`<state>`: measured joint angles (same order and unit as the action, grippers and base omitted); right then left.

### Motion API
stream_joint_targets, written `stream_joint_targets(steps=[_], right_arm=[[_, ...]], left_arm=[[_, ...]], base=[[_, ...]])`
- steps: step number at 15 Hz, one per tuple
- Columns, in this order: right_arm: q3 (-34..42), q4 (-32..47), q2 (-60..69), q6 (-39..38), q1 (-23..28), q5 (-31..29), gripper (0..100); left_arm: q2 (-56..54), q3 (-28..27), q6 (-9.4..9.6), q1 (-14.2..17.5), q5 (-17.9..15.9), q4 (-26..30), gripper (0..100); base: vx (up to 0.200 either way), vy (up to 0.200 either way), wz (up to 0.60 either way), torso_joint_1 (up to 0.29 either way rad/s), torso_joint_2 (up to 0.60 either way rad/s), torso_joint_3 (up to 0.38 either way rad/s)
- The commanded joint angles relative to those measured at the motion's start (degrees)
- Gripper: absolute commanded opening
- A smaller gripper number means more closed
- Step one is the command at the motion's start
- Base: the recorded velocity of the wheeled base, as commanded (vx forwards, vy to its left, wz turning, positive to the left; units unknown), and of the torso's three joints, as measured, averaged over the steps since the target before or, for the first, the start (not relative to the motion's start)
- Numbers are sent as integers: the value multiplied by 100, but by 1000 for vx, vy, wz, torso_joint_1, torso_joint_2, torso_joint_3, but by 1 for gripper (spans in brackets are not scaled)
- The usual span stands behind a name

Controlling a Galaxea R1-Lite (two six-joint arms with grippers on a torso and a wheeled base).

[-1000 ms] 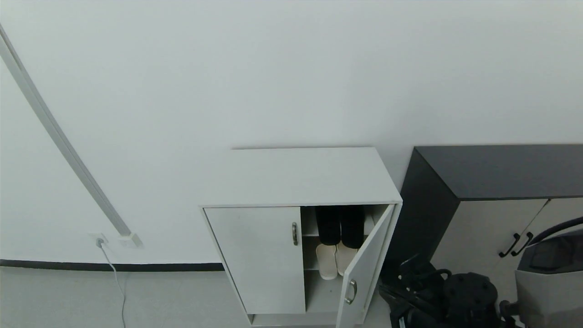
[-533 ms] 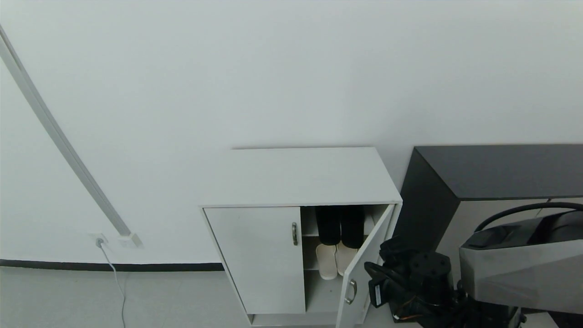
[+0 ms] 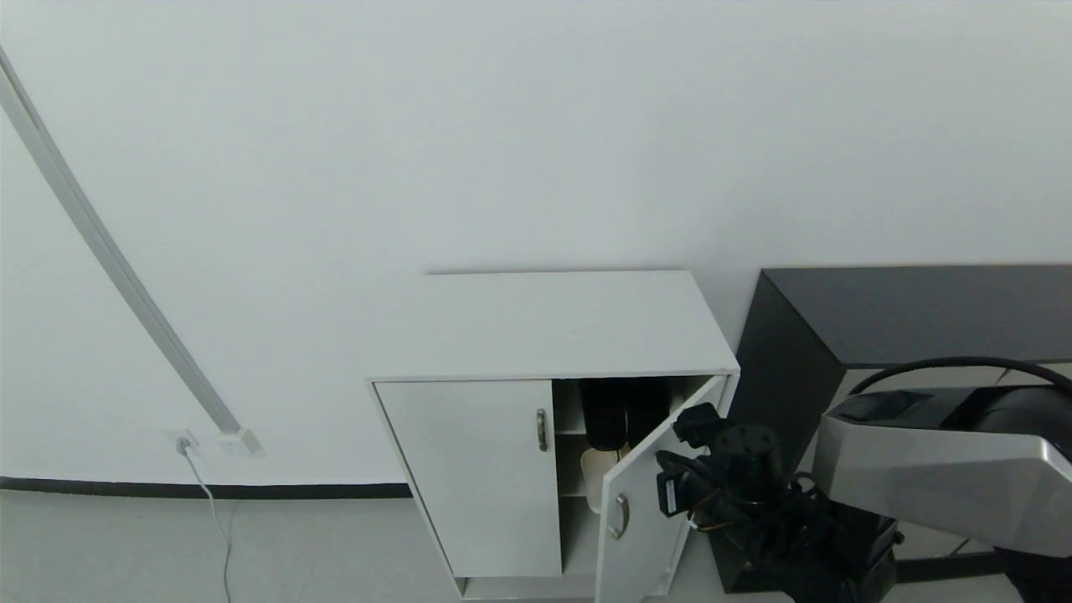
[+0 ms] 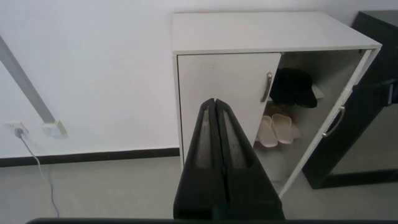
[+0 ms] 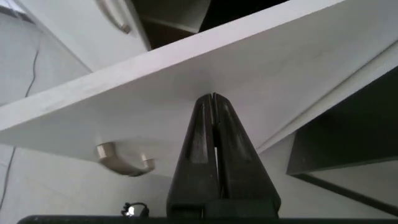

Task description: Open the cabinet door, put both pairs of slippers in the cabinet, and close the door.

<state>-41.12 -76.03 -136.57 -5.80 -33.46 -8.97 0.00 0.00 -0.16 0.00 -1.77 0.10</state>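
Door: the cabinet's (image 3: pixel 553 322) right-hand door (image 3: pixel 636 511) stood part-way open, hinged at the cabinet's right edge, its free edge swung out toward the robot.
Slippers: both pairs were already inside, the black pair (image 3: pixel 605 419) on the upper shelf and the white pair (image 3: pixel 591 471) on the shelf below.
Key relation: the right pincer (image 3: pixel 692 421) was on the outer side of the door, its tips against the outer face (image 5: pixel 186 68), apparently touching, above the handle (image 5: pixel 124 160).
Closing direction: judging by the hinge, a push toward the opening and the shut left door (image 3: pixel 469 469) would bring it home.
Right pincer state: fingers pressed together, holding nothing.
Right arm pose: stretched in from the robot's right, in front of the dark cabinet (image 3: pixel 921 310), pincer pointing at the door.
Left pincer: (image 4: pixel 214 103) also narrowed shut and empty, well back from the cabinet, facing its front.
Nearer arm: the right.
Step in hand: probably closing the door, the last part of the task.
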Motion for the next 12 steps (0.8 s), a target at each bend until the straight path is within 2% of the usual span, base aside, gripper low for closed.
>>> stream_joint_targets(steps=[1,5,12], right_arm=[[-555,308,-71,0,24,1,0],[-1346,1020,-194,0,42,1,0],[-1926,1231,-405,0,182,-8,0]], left_arm=[[0,0,-2,0,1,-1,0],[0,0,-2,0,19,-1,0],[0,-9,-2,0,19,-1,0]], base=[[0,0,0,0,0,0],[0,0,0,0,0,0],[0,0,0,0,0,0]])
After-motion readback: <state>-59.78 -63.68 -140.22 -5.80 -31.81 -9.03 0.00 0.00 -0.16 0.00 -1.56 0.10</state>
